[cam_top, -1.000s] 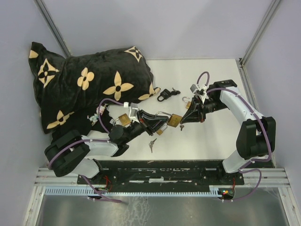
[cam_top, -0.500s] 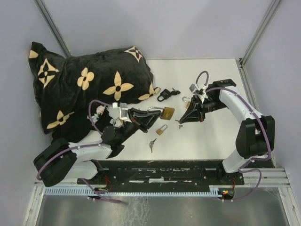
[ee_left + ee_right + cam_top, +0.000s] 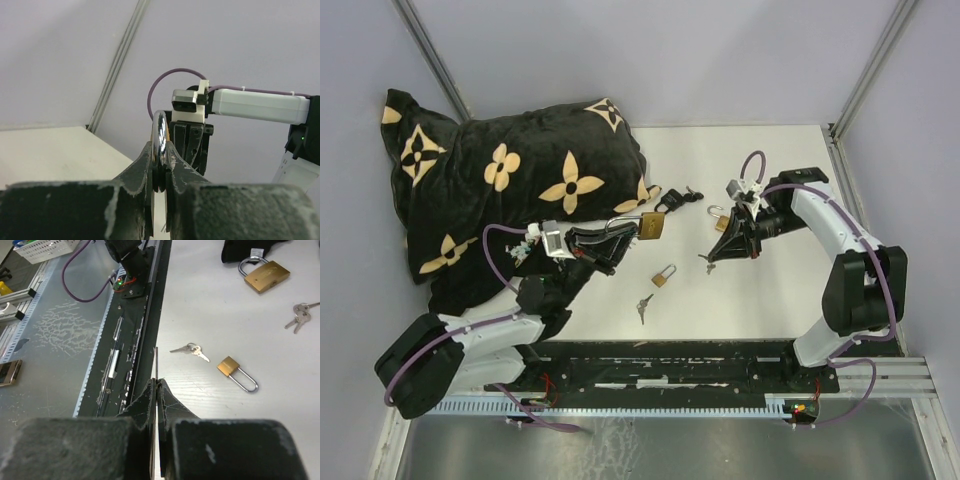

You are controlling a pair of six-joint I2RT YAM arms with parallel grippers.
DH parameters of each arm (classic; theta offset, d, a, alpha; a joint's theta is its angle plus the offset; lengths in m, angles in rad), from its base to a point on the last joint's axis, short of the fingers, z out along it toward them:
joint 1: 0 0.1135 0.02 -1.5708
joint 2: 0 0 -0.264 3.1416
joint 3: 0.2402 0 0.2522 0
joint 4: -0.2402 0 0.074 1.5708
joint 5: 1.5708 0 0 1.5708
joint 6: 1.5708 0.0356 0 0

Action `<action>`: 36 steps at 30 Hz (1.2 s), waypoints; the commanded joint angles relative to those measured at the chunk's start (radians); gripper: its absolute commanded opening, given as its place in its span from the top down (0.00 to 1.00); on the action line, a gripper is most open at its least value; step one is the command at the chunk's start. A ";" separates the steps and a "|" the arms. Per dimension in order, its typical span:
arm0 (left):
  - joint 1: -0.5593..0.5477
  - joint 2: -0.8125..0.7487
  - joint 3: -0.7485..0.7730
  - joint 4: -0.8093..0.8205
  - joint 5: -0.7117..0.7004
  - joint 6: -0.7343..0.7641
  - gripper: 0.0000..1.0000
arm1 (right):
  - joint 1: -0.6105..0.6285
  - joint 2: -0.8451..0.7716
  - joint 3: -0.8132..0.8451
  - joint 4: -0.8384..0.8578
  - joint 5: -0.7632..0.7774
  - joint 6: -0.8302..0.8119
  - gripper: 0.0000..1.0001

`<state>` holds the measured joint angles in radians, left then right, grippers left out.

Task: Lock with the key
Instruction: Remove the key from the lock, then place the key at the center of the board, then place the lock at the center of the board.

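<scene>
- White table (image 3: 760,160) fills the workspace, with a black flowered cushion (image 3: 500,190) on its left side.
- Just beside the cushion's edge, the left gripper (image 3: 626,228) is clamped on the steel shackle of a brass padlock (image 3: 652,225).
- Well apart from that lock, the right gripper (image 3: 717,257) is pinched tight on a thin metal blade, probably the key (image 3: 156,362) seen edge-on.
- Between the arms, a small padlock (image 3: 663,276) and a key bunch (image 3: 643,306) lie on the table.

White table (image 3: 770,300) holds cushion (image 3: 500,190), small brass padlock (image 3: 663,275), keys (image 3: 642,306)
</scene>
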<state>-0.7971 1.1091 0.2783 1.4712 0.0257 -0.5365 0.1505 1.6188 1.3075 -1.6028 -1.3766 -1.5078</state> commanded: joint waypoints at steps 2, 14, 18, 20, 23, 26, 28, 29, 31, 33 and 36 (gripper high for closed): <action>0.015 -0.076 0.025 -0.158 -0.024 -0.083 0.97 | -0.102 -0.032 0.052 -0.151 0.068 -0.030 0.98; 0.034 0.354 0.339 -0.434 0.372 -0.371 0.97 | -0.229 -0.241 -0.169 0.663 0.691 0.771 0.97; 0.001 0.614 0.483 -0.424 0.485 -0.504 0.97 | -0.230 -0.203 -0.197 0.644 0.800 0.766 0.97; -0.037 0.684 0.522 -0.425 0.461 -0.493 0.97 | -0.234 -0.172 -0.206 0.633 0.842 0.763 0.97; -0.086 0.780 0.617 -0.473 0.440 -0.478 0.97 | -0.267 -0.127 -0.206 0.625 0.869 0.765 0.95; -0.120 0.876 0.715 -0.552 0.433 -0.461 0.96 | -0.313 -0.091 -0.195 0.614 0.869 0.773 0.94; -0.135 0.939 0.775 -0.583 0.438 -0.462 0.95 | -0.335 -0.072 -0.194 0.612 0.867 0.776 0.93; -0.142 0.968 0.800 -0.590 0.438 -0.466 0.94 | -0.344 -0.063 -0.194 0.610 0.862 0.775 0.92; -0.155 1.025 0.855 -0.606 0.436 -0.470 0.94 | -0.353 -0.048 -0.194 0.605 0.851 0.774 0.91; -0.169 1.066 0.909 -0.641 0.425 -0.463 0.92 | -0.354 -0.034 -0.192 0.606 0.846 0.777 0.90; -0.182 1.114 0.980 -0.712 0.397 -0.446 0.88 | -0.354 -0.011 -0.192 0.611 0.849 0.782 0.89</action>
<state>-0.9649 2.1948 1.1454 0.7654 0.4274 -0.9600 -0.2031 1.5845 1.1004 -1.0027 -0.5289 -0.7437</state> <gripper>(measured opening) 0.128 0.103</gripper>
